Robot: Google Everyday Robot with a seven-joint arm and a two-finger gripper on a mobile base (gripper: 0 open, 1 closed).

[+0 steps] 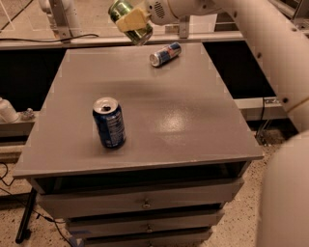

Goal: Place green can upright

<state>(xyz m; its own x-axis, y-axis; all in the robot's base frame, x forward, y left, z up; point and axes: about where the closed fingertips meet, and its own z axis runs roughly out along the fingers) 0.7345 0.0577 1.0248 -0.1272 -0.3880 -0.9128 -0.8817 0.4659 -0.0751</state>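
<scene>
Item, green can point(121, 9): carried in the air at the top of the view, clear of every surface, near the far edge of the table point(193, 120). Whether it hung over the tabletop or just beyond the back edge could not be told. Its axis was tilted, one shiny end up and to the left, the other end down and to the right.

Item, gripper point(131, 21): clenched across the middle of the green can, a pale finger pad lying over the can's body. The white arm point(270, 43) reached in from the right side.

Item, dark blue can point(109, 123): stood upright on the near-left part of the table, well apart from the gripper.

Item, slim blue-and-silver can point(165, 54): lay on its side on the far part of the table, near the gripper but below it and to its right.

Item, drawers point(145, 205): closed, under the tabletop.

Step in hand, by judgement: transport with the can grasped; placement not yet done.

Next move, by judgement: the wrist would need turning until the can's axis was vertical, then lowering onto bare tabletop, probably the open middle, away from both other cans. The flat base should meet the surface before the fingers part, or the can may topple or roll.
</scene>
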